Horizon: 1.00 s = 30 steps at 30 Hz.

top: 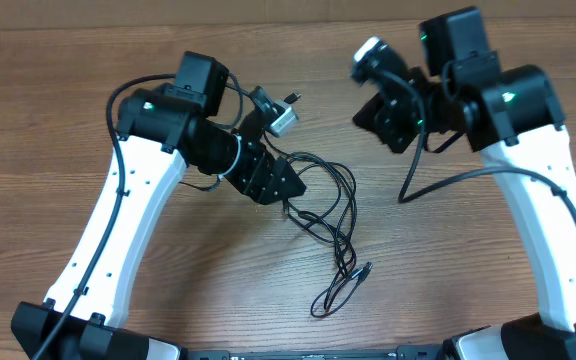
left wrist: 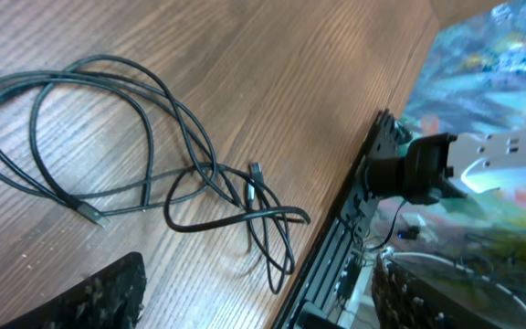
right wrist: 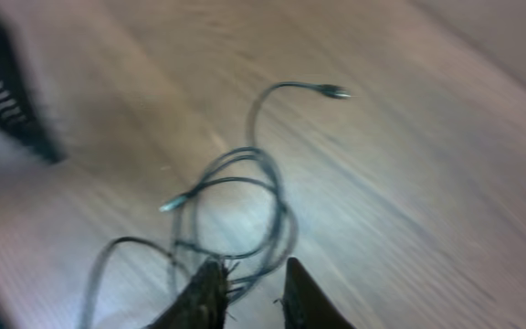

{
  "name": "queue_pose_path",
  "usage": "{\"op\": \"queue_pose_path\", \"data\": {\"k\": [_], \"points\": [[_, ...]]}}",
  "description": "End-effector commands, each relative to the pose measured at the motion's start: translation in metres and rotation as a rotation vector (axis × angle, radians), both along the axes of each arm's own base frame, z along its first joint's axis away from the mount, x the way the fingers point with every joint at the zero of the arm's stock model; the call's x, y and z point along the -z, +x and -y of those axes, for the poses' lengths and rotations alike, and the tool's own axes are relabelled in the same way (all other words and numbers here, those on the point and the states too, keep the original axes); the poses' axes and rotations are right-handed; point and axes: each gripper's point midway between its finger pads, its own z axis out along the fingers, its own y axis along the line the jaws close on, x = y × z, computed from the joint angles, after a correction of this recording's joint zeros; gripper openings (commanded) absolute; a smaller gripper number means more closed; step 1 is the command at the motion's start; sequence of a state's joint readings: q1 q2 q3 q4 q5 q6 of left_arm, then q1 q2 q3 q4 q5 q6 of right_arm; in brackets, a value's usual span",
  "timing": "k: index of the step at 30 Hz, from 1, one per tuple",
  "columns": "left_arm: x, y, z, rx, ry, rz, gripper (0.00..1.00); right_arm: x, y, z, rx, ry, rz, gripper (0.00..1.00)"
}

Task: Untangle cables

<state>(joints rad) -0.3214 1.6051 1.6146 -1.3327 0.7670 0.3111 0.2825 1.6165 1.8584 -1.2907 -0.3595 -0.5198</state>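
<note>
The cables (top: 336, 215) are seen as thin black cords, far slimmer than the fingers, laid in a loose heap on the wooden table (top: 468, 270) between the two arms. Several loops are overlapped and crossed near the middle of the heap. One doubled strand is trailed toward the near edge, where a small plug end (top: 367, 268) is found. In the blurred right wrist view, a silvery-tipped plug (right wrist: 334, 90) is shown at the end of a single strand curving out of the tangle.

The left gripper (top: 286, 190) is poised just beside the far-left edge of the heap; no cord is touched there. Its fingers (left wrist: 108, 292) are spread wide, and nothing is grasped between them.

The right gripper (top: 388, 118) is placed apart from the cords, off to their right. Its fingertips (right wrist: 204, 297) are parted by only a narrow gap, through which the table is seen, and no cord is clasped.
</note>
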Motion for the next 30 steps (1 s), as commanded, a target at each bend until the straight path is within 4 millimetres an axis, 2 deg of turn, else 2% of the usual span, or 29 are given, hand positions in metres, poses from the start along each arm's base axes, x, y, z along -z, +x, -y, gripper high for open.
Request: {"op": "queue_pose_path", "data": {"k": [1, 6, 10, 11, 12, 13, 15, 16, 18, 20, 24, 30], "points": [[0.012, -0.007, 0.008, -0.016, 0.062, -0.039, 0.78, -0.003, 0.022, 0.03, 0.13, 0.01, 0.018, 0.22], [0.033, 0.009, 0.005, -0.335, 0.15, -0.223, 0.79, -0.007, 0.039, 0.066, 0.263, 0.04, 0.025, 0.22], [0.063, 0.011, -0.023, -0.657, 0.318, -0.384, 0.82, -0.008, 0.042, 0.073, 0.293, 0.051, 0.022, 0.22], [0.069, 0.01, -0.029, -0.716, 0.351, -0.415, 0.78, -0.008, 0.042, 0.073, 0.293, 0.051, 0.021, 0.22], [0.074, 0.008, -0.033, -0.771, 0.374, -0.449, 0.69, -0.008, 0.041, 0.071, 0.286, 0.058, 0.02, 0.22], [0.077, 0.006, -0.034, -0.805, 0.381, -0.478, 0.69, -0.009, 0.04, 0.067, 0.273, 0.071, 0.018, 0.22], [0.085, 0.0, -0.034, -0.875, 0.396, -0.547, 0.92, -0.012, 0.039, 0.06, 0.248, 0.097, 0.015, 0.22], [0.089, -0.002, -0.033, -0.913, 0.402, -0.58, 0.99, -0.012, 0.038, 0.057, 0.237, 0.107, 0.014, 0.22], [0.098, -0.004, -0.028, -0.97, 0.398, -0.625, 0.99, -0.012, 0.036, 0.052, 0.224, 0.111, 0.01, 0.22], [0.103, -0.003, -0.024, -1.009, 0.387, -0.646, 0.94, -0.012, 0.034, 0.049, 0.215, 0.11, 0.006, 0.22], [0.114, 0.004, -0.01, -1.128, 0.329, -0.711, 0.93, -0.012, 0.032, 0.044, 0.201, 0.112, 0.001, 0.22], [0.123, 0.015, 0.027, -1.135, 0.209, -0.728, 0.82, -0.012, 0.03, 0.042, 0.194, 0.12, -0.007, 0.23]]}}
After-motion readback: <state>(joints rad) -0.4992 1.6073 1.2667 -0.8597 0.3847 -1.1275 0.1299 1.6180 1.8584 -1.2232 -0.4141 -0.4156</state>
